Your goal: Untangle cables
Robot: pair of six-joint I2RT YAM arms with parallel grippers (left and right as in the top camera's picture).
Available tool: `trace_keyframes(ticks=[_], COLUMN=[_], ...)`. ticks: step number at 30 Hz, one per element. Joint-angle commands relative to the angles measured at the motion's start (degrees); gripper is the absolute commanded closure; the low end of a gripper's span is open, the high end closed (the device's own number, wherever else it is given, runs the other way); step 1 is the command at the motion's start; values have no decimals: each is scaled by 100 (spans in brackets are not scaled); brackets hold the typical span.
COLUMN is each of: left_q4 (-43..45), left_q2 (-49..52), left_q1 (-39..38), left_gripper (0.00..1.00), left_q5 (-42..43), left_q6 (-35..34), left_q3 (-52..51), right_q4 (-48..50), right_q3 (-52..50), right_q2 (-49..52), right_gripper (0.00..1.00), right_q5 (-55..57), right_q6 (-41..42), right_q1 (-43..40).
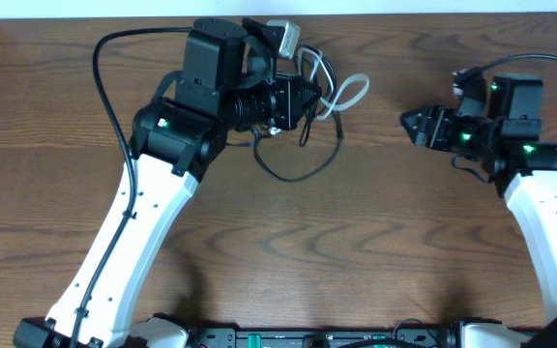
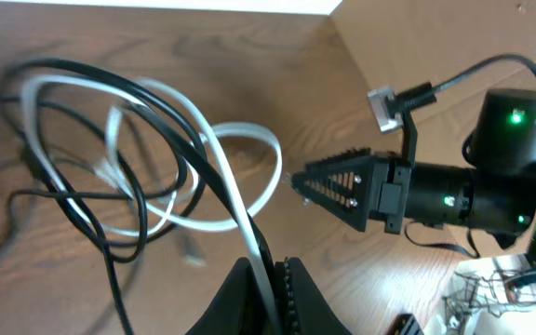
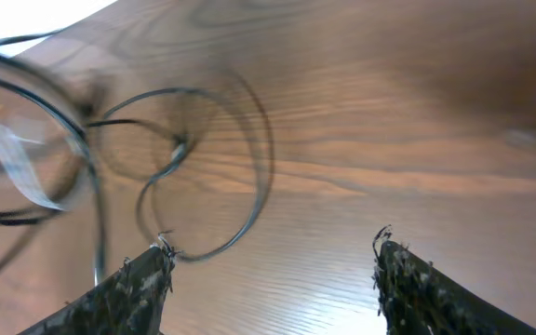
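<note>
Left claw [image 2: 270,279] clamped on white cable [image 2: 247,128] beside black cable [image 2: 110,72], right claw [image 3: 270,247] apart

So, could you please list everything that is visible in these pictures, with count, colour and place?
white cable: one, white, flat, looped at the table's far middle, tangled with the black one
black cable: one, black, thin, loops through and around the white cable
table: one, brown wood, under everything
left arm: one, white and black, reaches to the tangle
right arm: one, white and black, at the right side
left claw: one, black, shut on the white cable
right claw: one, black, open, empty, right of the tangle
</note>
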Motion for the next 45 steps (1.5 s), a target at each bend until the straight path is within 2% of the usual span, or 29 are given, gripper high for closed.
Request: trace_keyframes(ticks=[1, 12, 17, 20, 38, 45], left_q4=[-85, -103, -109, -122, -326, -555], left_q2=[153, 177, 177, 177, 179, 295], left_q1=[-2, -2, -2, -2, -2, -2], left_gripper=[93, 92, 88, 92, 93, 92], left_q5=[74, 76, 76, 74, -149, -402], left_q6=[-31, -35, -35, -33, -35, -234], left_q3=[-11, -11, -11, -11, -11, -13], right_q4=[227, 614, 616, 614, 422, 343], right_q3=[70, 70, 70, 70, 70, 70], right_q2=[22, 33, 48, 48, 48, 50], right_gripper=[31, 29, 29, 29, 30, 31], right_q5=[-782, -901, -896, -898, -743, -743], right_q6=[-337, -494, -494, -494, -494, -494], right_q1=[251, 918, 916, 916, 916, 916])
